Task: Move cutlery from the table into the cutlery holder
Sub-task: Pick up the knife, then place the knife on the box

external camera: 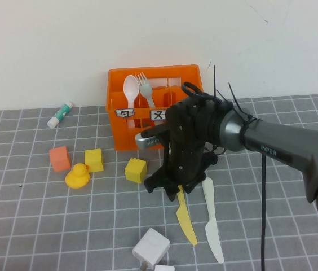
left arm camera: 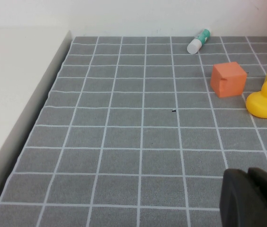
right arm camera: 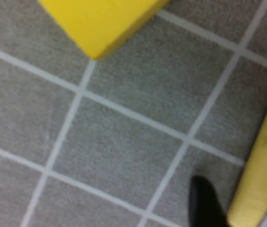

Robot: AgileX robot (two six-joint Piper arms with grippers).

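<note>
Glue stick at 10 o'clock near wall. Orange cube, yellow duck, two yellow blocks grouped at 9 o'clock. White block at 6 o'clock.
</note>
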